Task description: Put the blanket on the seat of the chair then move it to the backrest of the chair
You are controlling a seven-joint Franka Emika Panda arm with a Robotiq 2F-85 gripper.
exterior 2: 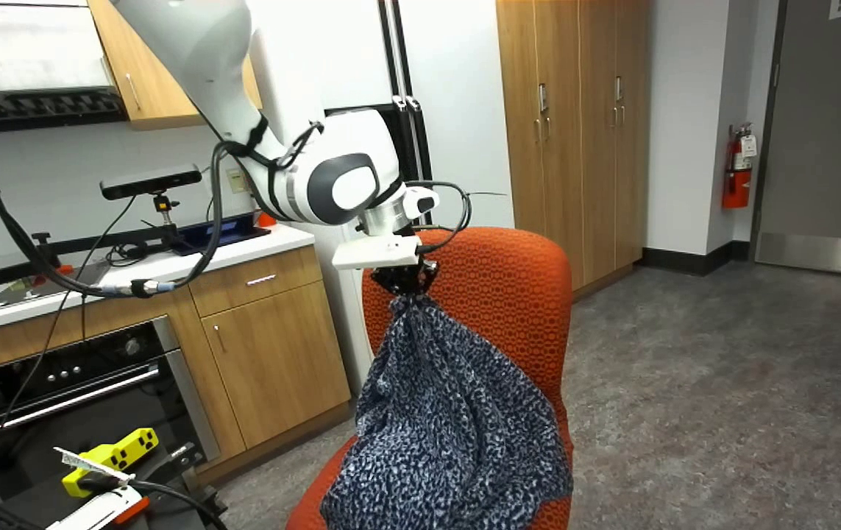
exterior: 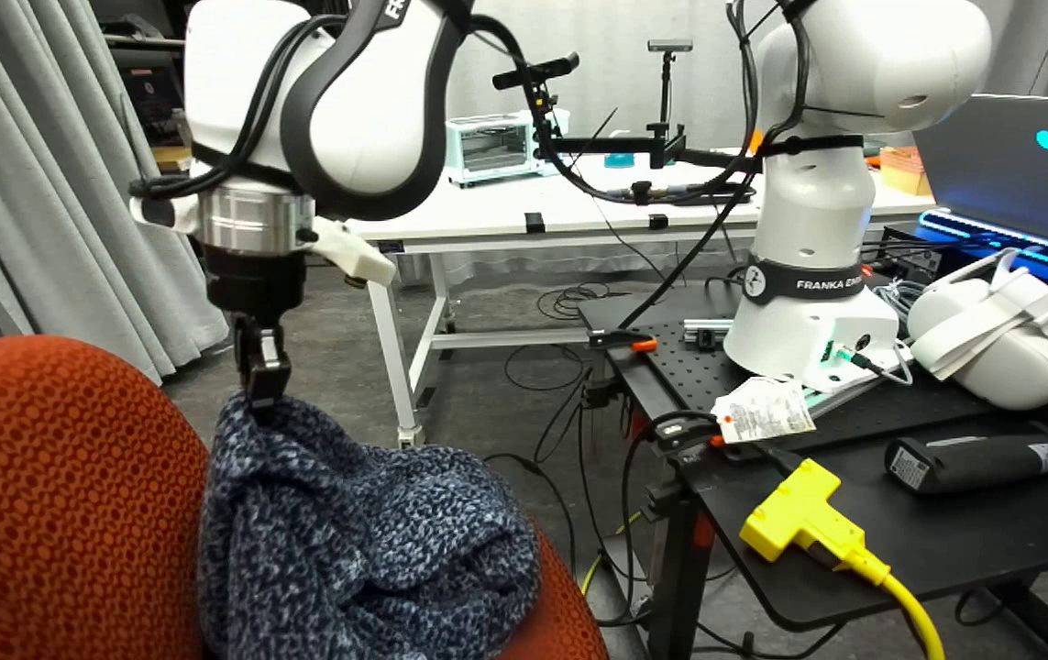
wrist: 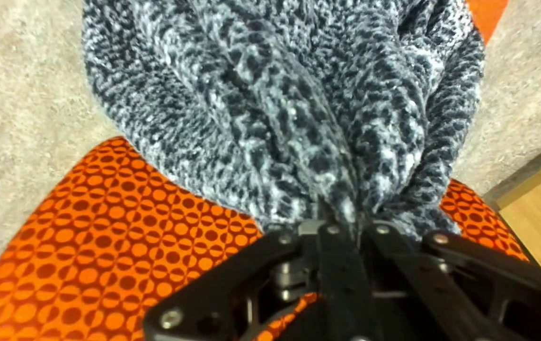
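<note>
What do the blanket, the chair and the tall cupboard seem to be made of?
Blanket: soft, matte textile, probably knit or plush, as its nubby surface and loose folds suggest.
Chair: likely matte upholstery fabric, going by its repeating circle pattern; what lies beneath is hidden.
Tall cupboard: smooth, low-sheen wood or wood-look laminate; its faint grain fits both.

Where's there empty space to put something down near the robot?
The black table has bare room between the yellow plug, the dark device and its own edge. Open grey floor lies between the orange chair and grey door. It's crowded around the robot's base: white headset, paper tag. The blanket, pinched by the gripper, covers much of the seat.
</note>
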